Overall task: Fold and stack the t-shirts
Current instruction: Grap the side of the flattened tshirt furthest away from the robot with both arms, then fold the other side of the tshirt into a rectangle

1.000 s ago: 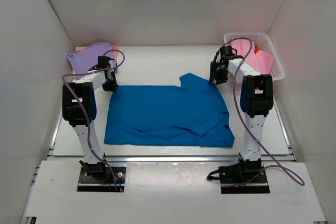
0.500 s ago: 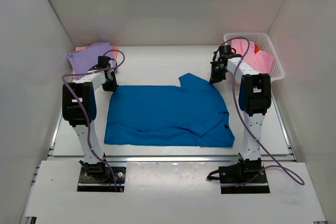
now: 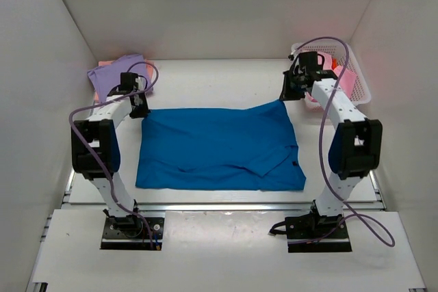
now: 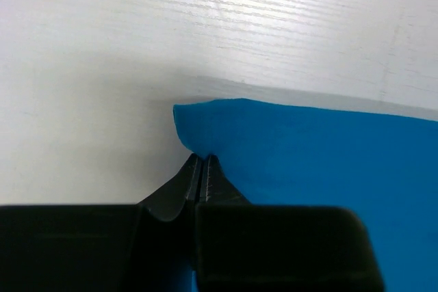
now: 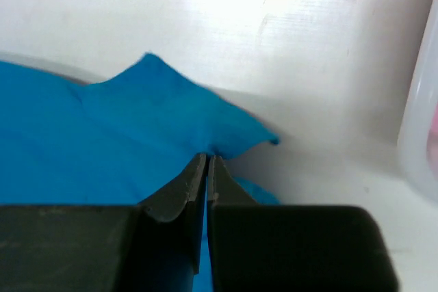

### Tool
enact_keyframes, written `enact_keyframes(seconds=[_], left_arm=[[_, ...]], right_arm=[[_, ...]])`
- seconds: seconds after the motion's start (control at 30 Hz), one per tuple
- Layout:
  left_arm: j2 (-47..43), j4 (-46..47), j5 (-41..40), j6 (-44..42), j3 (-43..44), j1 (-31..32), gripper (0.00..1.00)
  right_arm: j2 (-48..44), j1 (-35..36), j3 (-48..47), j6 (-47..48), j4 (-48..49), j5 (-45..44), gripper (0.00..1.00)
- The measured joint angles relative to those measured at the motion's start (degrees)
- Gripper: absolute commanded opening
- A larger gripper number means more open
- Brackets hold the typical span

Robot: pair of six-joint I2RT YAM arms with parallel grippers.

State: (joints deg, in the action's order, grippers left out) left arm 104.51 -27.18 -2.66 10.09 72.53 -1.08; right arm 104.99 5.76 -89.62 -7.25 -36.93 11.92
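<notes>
The blue t-shirt [image 3: 215,148] lies across the middle of the table [image 3: 205,76] with its far edge lifted, and we judge its fold not yet made. Our left gripper [image 4: 203,158] is pinched tight on its far left corner, and our right gripper [image 5: 207,156] on its far right corner. A lavender shirt [image 3: 113,74] sits folded over a salmon one [image 3: 104,64] at far left, so we reckon two are done. A pink shirt [image 3: 345,80] waits in the basket [image 3: 361,73] at far right. Bare table runs beyond the far hem. The lavender shirt and the basket sit just beside the grippers, with walls [image 3: 41,66] close behind.
</notes>
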Motion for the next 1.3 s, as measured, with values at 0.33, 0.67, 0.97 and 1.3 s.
enact_keyframes(seconds=[0.33,0.67,0.97,1.3], left_arm=[[-11.7,0.7,0.5,-0.7,-13.2,0.0,0.00],[-27.0,2.4,0.3,-0.6,-25.9,-0.3,0.00],[-31.4,3.4,-0.2,-0.6,-31.4,-0.2,0.00],[-35.5,2.4,-1.4,-0.2,-34.6,0.2,0.11]], right_arm=[[-17.0,0.5,24.5,-0.4,1.8,2.3,0.00],[-32.3,-0.1,40.0,-2.1,3.8,5.6,0.00],[-36.3,-2.1,45.7,-2.5,4.0,6.8,0.00],[-40.1,-2.4,49.0,-3.6,3.7,7.0,0.00]])
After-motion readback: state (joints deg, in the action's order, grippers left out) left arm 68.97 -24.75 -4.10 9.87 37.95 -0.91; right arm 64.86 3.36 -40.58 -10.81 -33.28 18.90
